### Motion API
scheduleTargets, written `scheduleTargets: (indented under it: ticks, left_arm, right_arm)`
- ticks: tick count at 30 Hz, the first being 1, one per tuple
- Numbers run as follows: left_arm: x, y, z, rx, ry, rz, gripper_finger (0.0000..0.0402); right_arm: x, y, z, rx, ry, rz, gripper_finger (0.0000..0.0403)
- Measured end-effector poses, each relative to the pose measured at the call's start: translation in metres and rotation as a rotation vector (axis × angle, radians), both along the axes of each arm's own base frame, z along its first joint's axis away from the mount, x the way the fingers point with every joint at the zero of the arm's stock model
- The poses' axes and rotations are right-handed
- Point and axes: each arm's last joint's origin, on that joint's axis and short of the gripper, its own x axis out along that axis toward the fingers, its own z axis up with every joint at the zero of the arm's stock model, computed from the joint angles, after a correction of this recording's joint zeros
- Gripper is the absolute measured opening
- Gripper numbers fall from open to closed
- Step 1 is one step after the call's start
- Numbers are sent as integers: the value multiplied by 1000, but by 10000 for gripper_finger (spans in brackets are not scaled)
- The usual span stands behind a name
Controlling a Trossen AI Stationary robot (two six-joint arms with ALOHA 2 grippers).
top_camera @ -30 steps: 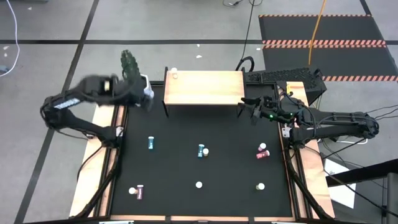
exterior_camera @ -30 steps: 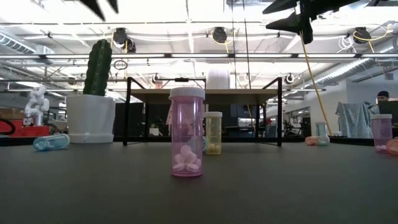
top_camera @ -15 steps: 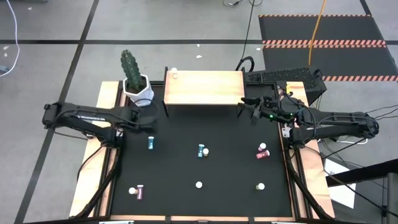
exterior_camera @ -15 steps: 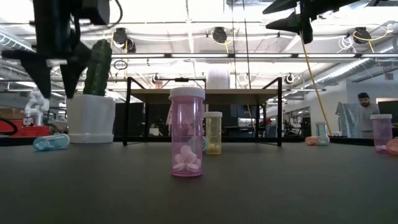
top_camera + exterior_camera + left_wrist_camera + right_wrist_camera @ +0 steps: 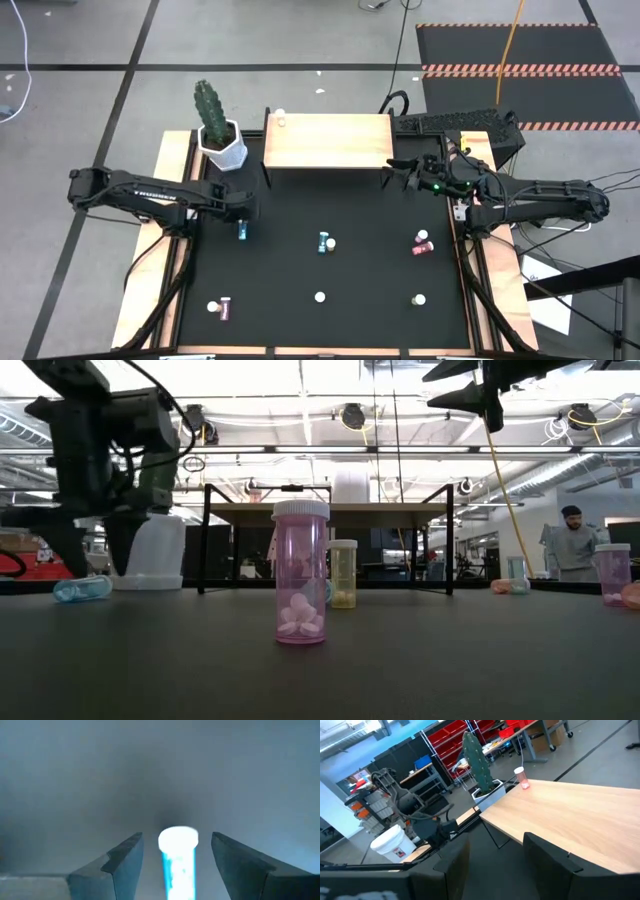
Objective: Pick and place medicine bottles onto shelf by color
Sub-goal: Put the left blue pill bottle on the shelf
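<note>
High view: straight down from well above, taking in the whole dark tabletop, the shelf, the cactus pot and both arms. Low view: at tabletop height, level across the surface into the room behind, very close to a pink bottle, with the same shelf farther back. Left wrist view: pointed down, very near the tabletop, framing a blue bottle between that arm's own jaws; probably the same blue bottle seen from above, though blurred. Right wrist view: forward across the shelf toward the cactus, sharing both with the high view.
</note>
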Motion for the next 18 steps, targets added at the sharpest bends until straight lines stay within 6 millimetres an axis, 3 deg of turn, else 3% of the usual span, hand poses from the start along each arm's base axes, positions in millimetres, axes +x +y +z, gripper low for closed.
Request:
scheduleTargets:
  ticks: [12,18]
  left_arm:
    - [2,-29,-6,-55,8,-57,235]
    - [7,-31,-18,-46,72,-80,182]
  right_arm:
    - [0,-1,-1,-9,10,-24,183]
    - [-1,-1,-1,-15,12,-37,183]
